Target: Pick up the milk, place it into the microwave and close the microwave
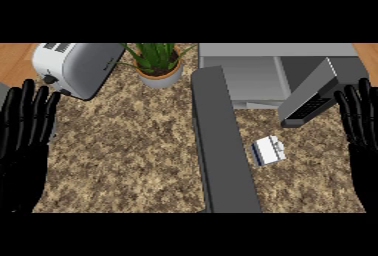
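Head view.

1. The left hand (21, 167) shows at the left edge, fingers straight, spread apart and pointing up. It holds nothing.
2. The right hand (365, 160) shows at the right edge in the same posture: fingers straight and apart, holding nothing.
3. The milk carton (268, 150) lies on its side on the speckled counter (125, 150), to the left of the right hand and clear of it, level with its fingers.
4. The microwave door (221, 150) stands open as a long dark slab. It is left of the carton, which puts the carton between the door and the right hand.
5. The microwave (255, 75) sits ahead and left of the right hand. Its control panel (310, 100) is just left of that hand's fingertips.
6. A toaster (77, 67) stands ahead and right of the left hand. A potted plant (157, 62) stands further right.
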Controlling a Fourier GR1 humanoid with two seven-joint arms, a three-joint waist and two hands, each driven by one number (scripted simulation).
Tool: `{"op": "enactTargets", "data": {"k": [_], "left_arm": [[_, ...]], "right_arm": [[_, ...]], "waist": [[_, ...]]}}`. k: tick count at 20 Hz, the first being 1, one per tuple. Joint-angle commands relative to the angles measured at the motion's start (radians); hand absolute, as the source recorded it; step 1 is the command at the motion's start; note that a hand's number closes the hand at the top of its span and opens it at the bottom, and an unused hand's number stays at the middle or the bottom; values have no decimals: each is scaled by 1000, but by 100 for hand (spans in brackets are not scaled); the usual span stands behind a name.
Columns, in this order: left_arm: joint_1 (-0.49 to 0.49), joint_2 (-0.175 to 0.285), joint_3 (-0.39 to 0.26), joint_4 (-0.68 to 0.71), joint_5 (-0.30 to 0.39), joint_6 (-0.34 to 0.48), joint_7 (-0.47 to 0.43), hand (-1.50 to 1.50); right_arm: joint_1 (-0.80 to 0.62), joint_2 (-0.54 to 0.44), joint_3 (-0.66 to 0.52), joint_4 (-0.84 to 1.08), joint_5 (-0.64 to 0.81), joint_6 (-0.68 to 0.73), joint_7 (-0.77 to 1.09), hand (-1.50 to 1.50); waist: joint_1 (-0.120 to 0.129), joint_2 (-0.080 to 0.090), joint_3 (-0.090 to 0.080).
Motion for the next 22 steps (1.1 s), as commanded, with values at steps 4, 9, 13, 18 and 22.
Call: {"op": "enactTargets", "data": {"k": [4, 9, 13, 18, 22], "left_arm": [[-25, -19, 1, 55, -58, 25, 7, -150], [170, -65, -5, -73, 156, -37, 37, -150], [256, -62, 6, -146, 172, -56, 39, -150], [469, -71, 2, -281, 225, -134, 10, -150], [533, -40, 75, -343, 316, -198, 19, -150]], "right_arm": [[-27, 14, -23, -8, 49, -30, 80, -150], [43, 81, 95, -53, 28, -20, 82, -150], [123, 128, 174, -108, 106, -63, 93, -150], [102, 137, 135, -42, 132, -101, 79, -150], [132, 116, 121, 64, 161, -86, -23, -150]], "waist": [[8, -26, 4], [17, -28, 4], [11, -27, 4], [20, -28, 4], [23, -28, 4]]}}
